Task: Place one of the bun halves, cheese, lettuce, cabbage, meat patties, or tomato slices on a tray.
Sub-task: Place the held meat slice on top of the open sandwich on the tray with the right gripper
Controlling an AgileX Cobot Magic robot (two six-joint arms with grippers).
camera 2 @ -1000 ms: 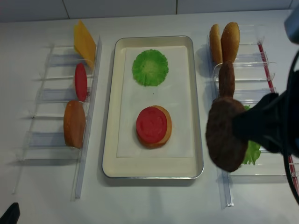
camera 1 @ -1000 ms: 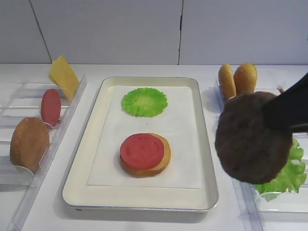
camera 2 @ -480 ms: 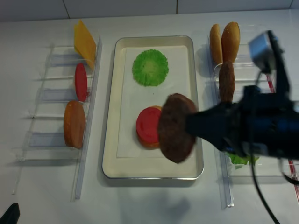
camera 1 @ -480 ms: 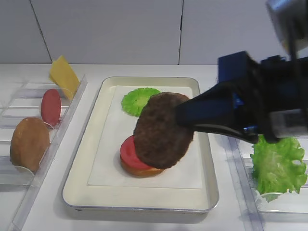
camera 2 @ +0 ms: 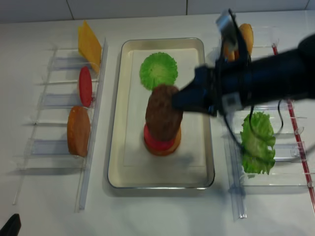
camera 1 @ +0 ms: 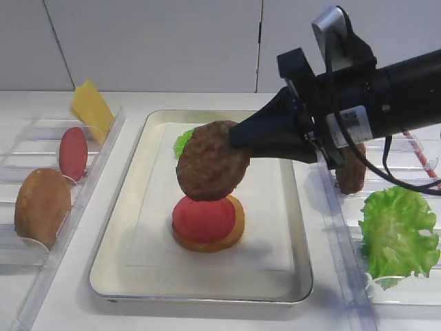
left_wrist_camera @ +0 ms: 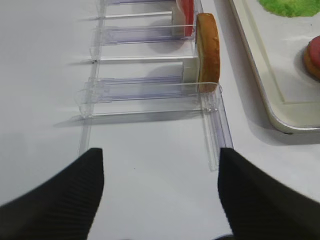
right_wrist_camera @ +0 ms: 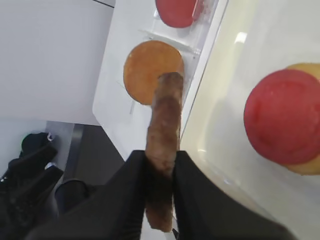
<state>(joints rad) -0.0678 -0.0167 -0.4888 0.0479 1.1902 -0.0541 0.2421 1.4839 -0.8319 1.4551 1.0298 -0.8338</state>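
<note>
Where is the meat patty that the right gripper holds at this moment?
In the exterior high view, the meat patty hangs over the tray centre, above the tomato slice, held by the right gripper.

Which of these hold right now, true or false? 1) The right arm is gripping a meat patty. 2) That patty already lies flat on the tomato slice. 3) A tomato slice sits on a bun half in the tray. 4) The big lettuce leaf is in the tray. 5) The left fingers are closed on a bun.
1) True: the right gripper clamps the meat patty by its edge.
2) False: the patty hangs tilted above the tomato slice, not laid down.
3) True: the tomato slice rests on a bun half inside the tray.
4) False: the lettuce leaf is in the rack right of the tray; the green disc in the tray is the cabbage.
5) False: the left fingers stand apart and hold nothing.
</note>
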